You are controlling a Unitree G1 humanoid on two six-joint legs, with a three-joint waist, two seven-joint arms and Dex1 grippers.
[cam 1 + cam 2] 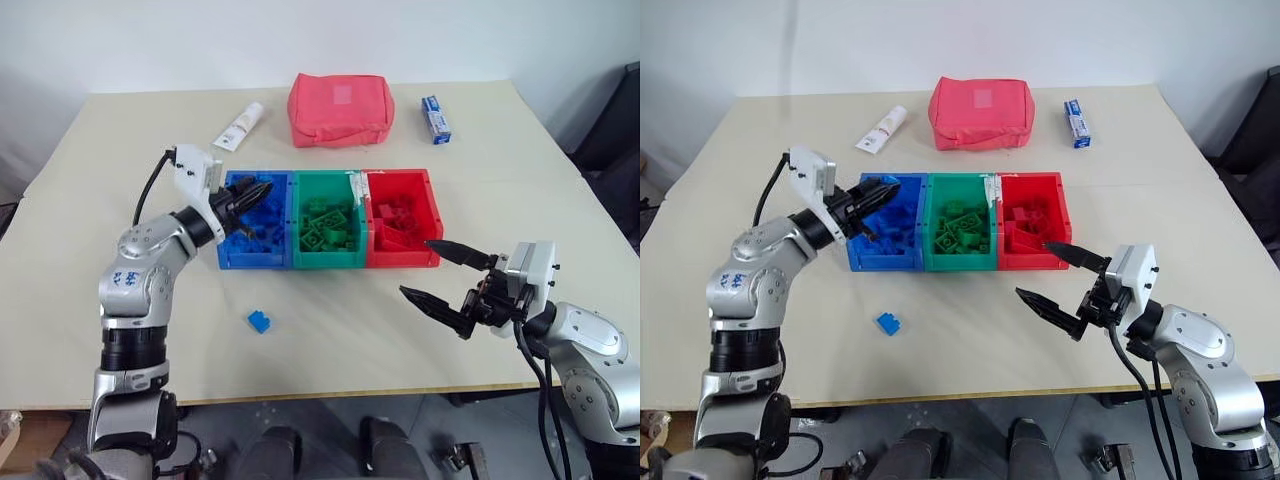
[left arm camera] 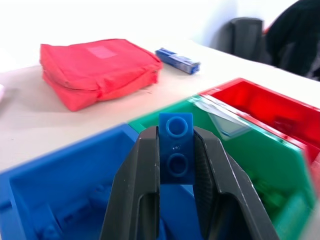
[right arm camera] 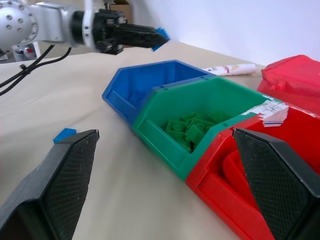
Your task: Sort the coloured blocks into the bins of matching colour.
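The left hand pinches a blue block above the blue bin, which already holds blue blocks; this one looks ready to drop in. One more blue block lies on the bench in front of the bins. The green bin and red bin hold matching blocks. The right hand hangs spread and empty. No writing is readable.

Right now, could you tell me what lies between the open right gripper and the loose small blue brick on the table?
Nothing: in the left eye view, bare beige tabletop separates the right gripper from the loose blue brick.
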